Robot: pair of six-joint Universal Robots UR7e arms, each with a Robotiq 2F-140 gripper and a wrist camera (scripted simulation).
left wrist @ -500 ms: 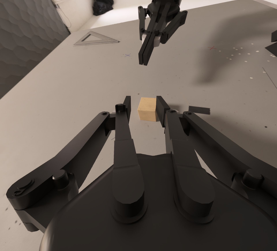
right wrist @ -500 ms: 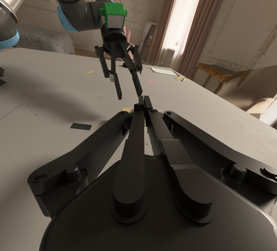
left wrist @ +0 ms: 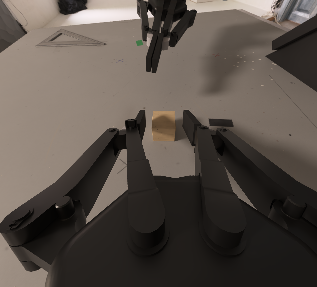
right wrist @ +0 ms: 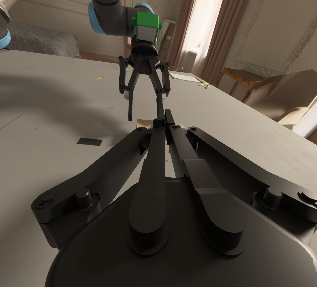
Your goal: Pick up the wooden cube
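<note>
Your left pincer (left wrist: 163, 124) straddles the cube (left wrist: 163, 126) on the bench (left wrist: 68, 99), fingers spread (not touching); right pincer (right wrist: 165, 116) is closed, empty.

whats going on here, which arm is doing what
The left gripper is open, its jaws on either side of a small light wooden cube that sits on the grey table, with a gap on both sides, so nothing is gripped yet. The right gripper is shut and empty, hanging above the table just beyond the cube. A strip of black tape lies beside the cube.
</note>
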